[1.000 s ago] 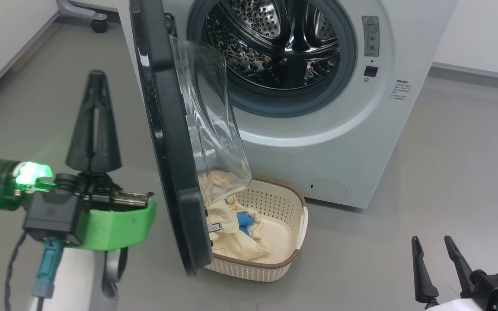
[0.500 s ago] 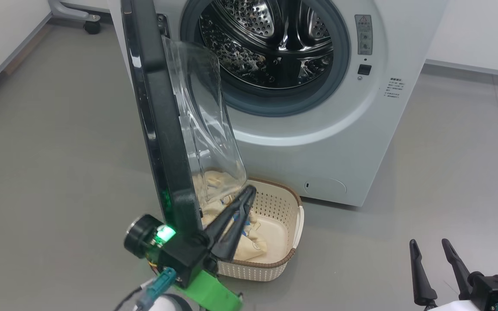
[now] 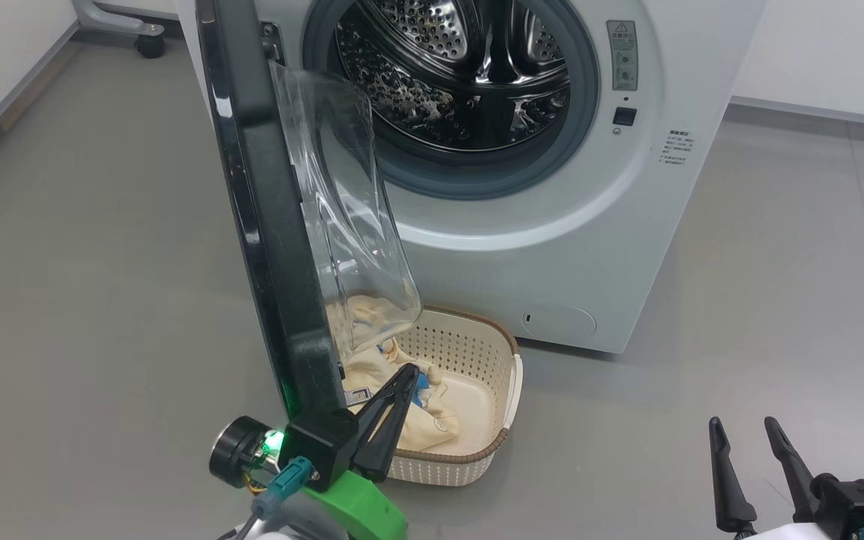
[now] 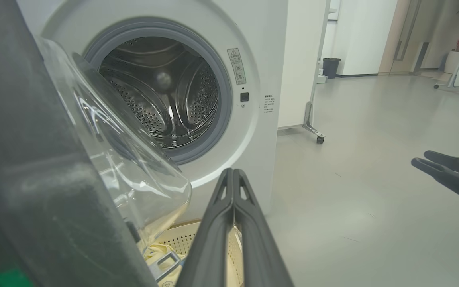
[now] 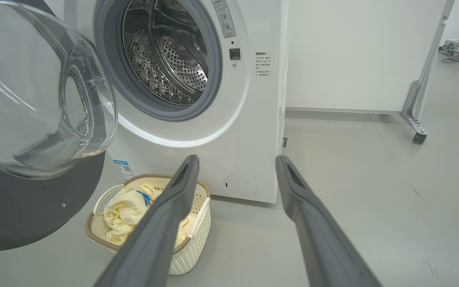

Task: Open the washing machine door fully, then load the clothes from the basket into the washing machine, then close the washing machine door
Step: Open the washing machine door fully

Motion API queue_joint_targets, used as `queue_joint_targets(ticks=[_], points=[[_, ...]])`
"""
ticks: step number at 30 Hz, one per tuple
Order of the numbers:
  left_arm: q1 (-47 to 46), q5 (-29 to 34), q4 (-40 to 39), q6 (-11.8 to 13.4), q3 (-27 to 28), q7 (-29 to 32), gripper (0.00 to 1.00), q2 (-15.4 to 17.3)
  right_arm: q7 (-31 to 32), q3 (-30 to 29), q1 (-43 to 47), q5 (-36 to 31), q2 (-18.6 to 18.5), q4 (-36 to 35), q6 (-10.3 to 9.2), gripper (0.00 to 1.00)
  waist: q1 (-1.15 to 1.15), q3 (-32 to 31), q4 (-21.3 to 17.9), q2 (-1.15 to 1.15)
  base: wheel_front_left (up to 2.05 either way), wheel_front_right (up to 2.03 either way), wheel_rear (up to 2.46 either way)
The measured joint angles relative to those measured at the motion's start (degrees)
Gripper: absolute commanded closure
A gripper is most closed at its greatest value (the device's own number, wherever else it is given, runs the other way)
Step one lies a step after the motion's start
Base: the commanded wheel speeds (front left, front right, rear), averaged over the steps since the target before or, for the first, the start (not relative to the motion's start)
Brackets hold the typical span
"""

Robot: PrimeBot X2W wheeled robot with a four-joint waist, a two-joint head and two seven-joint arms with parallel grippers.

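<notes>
Door (image 3: 267, 225) roughly half open over basket (image 3: 462, 346) of clothes (image 3: 432, 429); left gripper (image 3: 408, 372), jaws together, just inside its lower rim, so best push outward slowly, clear of fabric; right gripper (image 3: 741, 429) low, jaws apart.

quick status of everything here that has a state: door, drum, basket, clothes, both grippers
washing machine door: open, swung well out from the front
drum: empty, nothing loaded yet
basket: upright, loaded
clothes: crumpled in the basket
left gripper: shut, holding nothing, tip over the basket
right gripper: open, empty
</notes>
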Motion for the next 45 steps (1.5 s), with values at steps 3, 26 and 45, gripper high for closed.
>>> queue_joint_targets(ticks=[3,26,45], points=[[-0.02,0.09,1.05,0.88,0.91,-0.01,1.00,0.00,0.00,-0.34,0.00,-0.34,0.21,0.12,0.34,0.00,0.00,0.04,-0.09,0.00,0.00,0.00,0.00],[-0.28,0.33,3.38,5.15,3.96,-1.27,1.00,-0.02,0.00,-2.41,-0.12,-1.42,0.52,0.42,1.43,0.00,0.00,1.30,0.99,0.00,0.00,0.00,0.00],[1.53,-1.19,2.85,7.43,9.12,-4.66,1.00,-0.25,0.00,-3.58,-0.13,-2.01,0.71,0.36,2.38,0.00,0.00,2.17,5.96,0.00,0.00,0.00,0.00]])
